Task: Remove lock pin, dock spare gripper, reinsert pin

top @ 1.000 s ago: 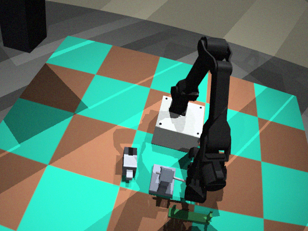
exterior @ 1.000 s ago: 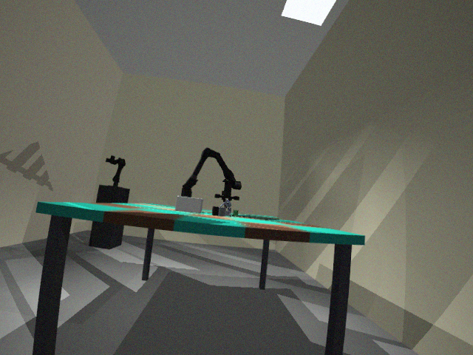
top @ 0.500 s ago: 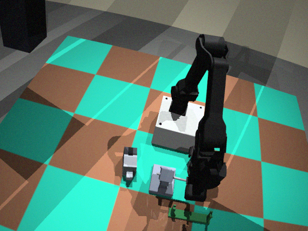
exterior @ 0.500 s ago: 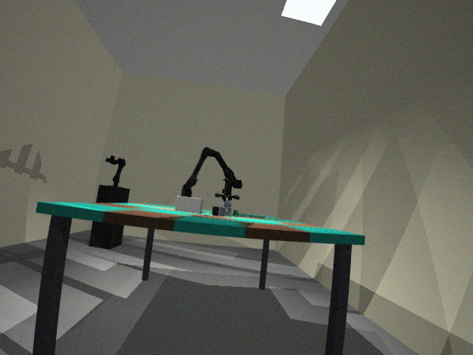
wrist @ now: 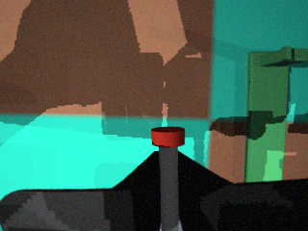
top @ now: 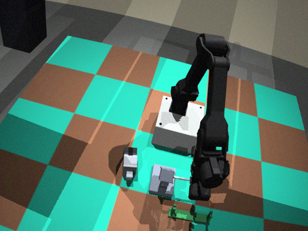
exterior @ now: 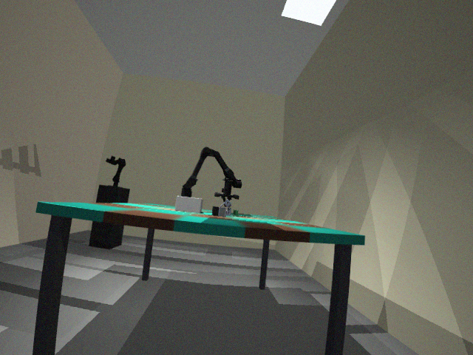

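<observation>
The gripper (top: pixel 191 185) (wrist: pixel 166 158) is closed on the lock pin (top: pixel 182 178) (wrist: pixel 168 188), its red head exposed. The pin's shaft extends to the grey mount (top: pixel 154 182). The spare gripper (top: pixel 130 161) stands apart, beside the mount, undocked.
</observation>
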Robot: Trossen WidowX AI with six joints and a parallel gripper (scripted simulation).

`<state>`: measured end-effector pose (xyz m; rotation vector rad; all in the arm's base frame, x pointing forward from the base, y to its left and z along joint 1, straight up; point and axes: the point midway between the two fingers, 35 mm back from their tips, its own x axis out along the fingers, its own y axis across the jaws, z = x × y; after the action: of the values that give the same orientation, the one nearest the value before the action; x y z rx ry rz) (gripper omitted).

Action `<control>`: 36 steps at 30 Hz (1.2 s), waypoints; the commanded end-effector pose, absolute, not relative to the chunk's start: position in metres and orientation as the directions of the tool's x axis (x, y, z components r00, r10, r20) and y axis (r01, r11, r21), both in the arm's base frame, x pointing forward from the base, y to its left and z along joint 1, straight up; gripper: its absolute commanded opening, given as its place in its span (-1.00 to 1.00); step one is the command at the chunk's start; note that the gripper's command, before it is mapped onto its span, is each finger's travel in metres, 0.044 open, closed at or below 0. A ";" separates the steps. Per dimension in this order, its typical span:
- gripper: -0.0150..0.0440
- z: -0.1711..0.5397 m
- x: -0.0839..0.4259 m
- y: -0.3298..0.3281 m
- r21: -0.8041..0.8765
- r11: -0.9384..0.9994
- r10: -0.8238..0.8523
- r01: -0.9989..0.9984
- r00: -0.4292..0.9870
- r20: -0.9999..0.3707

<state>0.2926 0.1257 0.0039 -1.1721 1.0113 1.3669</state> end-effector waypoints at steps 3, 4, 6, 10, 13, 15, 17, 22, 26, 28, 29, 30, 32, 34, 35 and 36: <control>-0.49 0.007 0.294 0.131 -0.023 -0.117 0.177 -0.993 0.002 -0.984; -0.49 0.007 0.294 0.131 -0.022 -0.117 0.177 -0.993 0.001 -0.984; -0.49 0.007 0.294 0.133 -0.021 -0.116 0.177 -0.993 0.000 -0.984; -0.49 0.008 0.294 0.137 -0.017 -0.115 0.176 -0.993 -0.003 -0.984; -0.49 0.008 0.294 0.138 -0.016 -0.114 0.175 -0.993 -0.005 -0.985; -0.49 0.008 0.294 0.140 -0.014 -0.114 0.175 -0.993 -0.007 -0.985; -0.49 0.008 0.293 0.142 -0.011 -0.113 0.174 -0.994 -0.008 -0.985; -0.49 0.008 0.293 0.145 -0.008 -0.112 0.173 -0.994 -0.012 -0.985; -0.49 0.008 0.292 0.149 -0.004 -0.112 0.172 -0.994 -0.015 -0.985; -0.49 0.008 0.292 0.150 -0.003 -0.111 0.172 -0.994 -0.016 -0.985; -0.49 0.008 0.292 0.151 -0.002 -0.111 0.172 -0.994 -0.017 -0.985; -0.49 0.008 0.292 0.152 -0.001 -0.111 0.171 -0.994 -0.018 -0.985; -0.49 0.008 0.292 0.153 0.000 -0.111 0.171 -0.994 -0.019 -0.985; -0.49 0.008 0.292 0.155 0.003 -0.111 0.170 -0.994 -0.022 -0.985; -0.49 0.008 0.292 0.155 0.003 -0.111 0.170 -0.994 -0.022 -0.985; -0.49 0.008 0.292 0.156 0.003 -0.110 0.170 -0.994 -0.022 -0.985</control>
<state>0.2894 0.1530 0.0055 -1.1561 1.0393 1.3798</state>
